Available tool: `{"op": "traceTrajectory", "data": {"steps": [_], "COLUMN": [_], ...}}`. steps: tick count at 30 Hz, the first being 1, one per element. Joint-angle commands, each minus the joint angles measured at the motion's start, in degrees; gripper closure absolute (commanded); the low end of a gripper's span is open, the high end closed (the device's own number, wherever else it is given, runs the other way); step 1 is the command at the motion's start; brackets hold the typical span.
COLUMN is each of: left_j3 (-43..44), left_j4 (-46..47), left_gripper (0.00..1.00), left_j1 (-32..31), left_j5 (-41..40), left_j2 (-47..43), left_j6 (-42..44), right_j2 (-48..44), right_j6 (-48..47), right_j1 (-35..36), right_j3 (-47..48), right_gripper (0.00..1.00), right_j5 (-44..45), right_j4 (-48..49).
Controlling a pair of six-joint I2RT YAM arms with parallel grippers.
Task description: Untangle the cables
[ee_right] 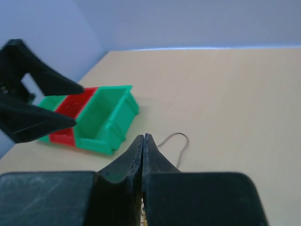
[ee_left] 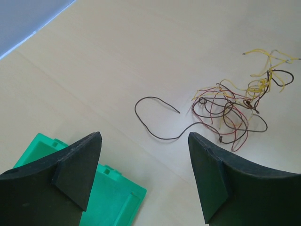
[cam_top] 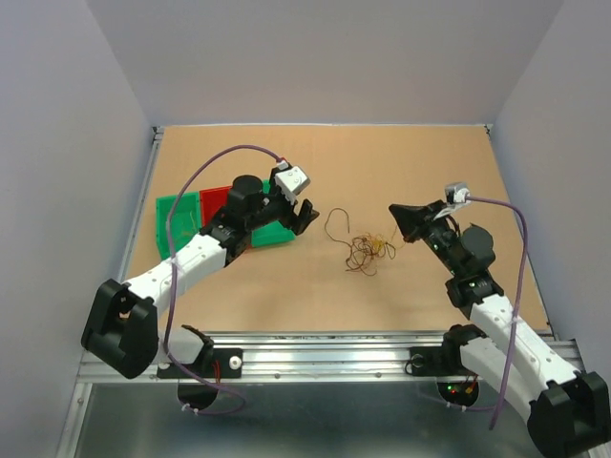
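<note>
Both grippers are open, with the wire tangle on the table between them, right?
No: the right gripper is shut, as the right wrist view shows. The left gripper is open, and the wire tangle does lie between them.

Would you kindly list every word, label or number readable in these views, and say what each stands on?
None. No readable text shows in any view: the green bins, the red bin, the cables and the table carry no legible marking.
</note>
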Motion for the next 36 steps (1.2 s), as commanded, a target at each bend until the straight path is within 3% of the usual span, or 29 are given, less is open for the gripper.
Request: {"op": "traceTrajectory", "data": {"steps": [1,6,13,17,23,32,36], "left_j3": [-2.5,-6.8,-11.7,-11.7,-8.1,-2.1,-0.3], "left_j4": [5.4,12.6,23.6,28.6,29.4,28.0,27.2], "left_gripper": [0.14,0.13,0.14,0.16,0.18,0.39,0.65], "left_j1": [-0.4,-1.5,-7.7,-11.3,-17.6,-17.8,-17.8], "left_j5": [9.4,17.1,17.5,14.9,3.9,3.1,2.4], "left_j2": [-6.0,-9.2,-8.2,-4.6,2.6,11.4,13.2], "left_j6": [0.6,0.1,0.6,1.7,6.2,5.3,5.1], "right_j2": [-5.8,-4.9,0.9,2.7,7.7,11.0,11.3], "right_j6": [-0.6,3.9,12.3,13.5,14.3,14.7,14.7], "right_j1": [-0.2,-0.2,0.1,1.1,4.0,6.8,7.2], "right_j3": [-2.6,-2.7,-2.0,-0.3,3.8,6.6,6.8], "right_gripper": [0.99,1.00,0.99,0.99,1.00,0.99,0.99], "right_j5": [-16.6,-21.6,-21.4,-19.6,-17.2,-13.8,-12.9], "right_j4": [4.9,9.9,22.0,23.1,25.1,27.1,27.7]}}
